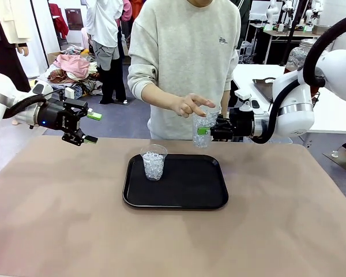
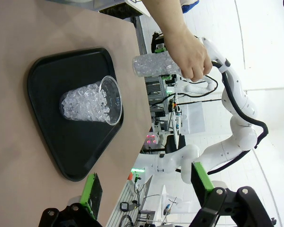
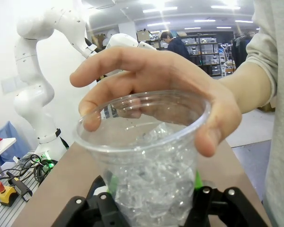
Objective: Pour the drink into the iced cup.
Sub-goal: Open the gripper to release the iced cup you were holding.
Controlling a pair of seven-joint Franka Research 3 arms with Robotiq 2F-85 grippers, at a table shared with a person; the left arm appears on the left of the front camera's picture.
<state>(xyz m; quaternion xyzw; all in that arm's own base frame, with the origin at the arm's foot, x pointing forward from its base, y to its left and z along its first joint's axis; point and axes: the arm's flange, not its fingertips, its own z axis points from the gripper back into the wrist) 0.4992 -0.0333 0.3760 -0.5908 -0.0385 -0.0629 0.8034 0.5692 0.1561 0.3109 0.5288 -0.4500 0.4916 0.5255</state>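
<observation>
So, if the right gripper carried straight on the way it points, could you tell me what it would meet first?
Most likely the person's hand: the right gripper is shut on a clear plastic cup of ice, and that hand curls over the cup's far rim just ahead, though depth is unclear.

Right gripper [image 3: 151, 201] clamped on clear plastic cup [image 3: 144, 156], ice inside. Person's hand [image 3: 170, 80] curls around the rim from behind, thumb on the rim's right. Brown table [image 3: 71, 182] below.
</observation>
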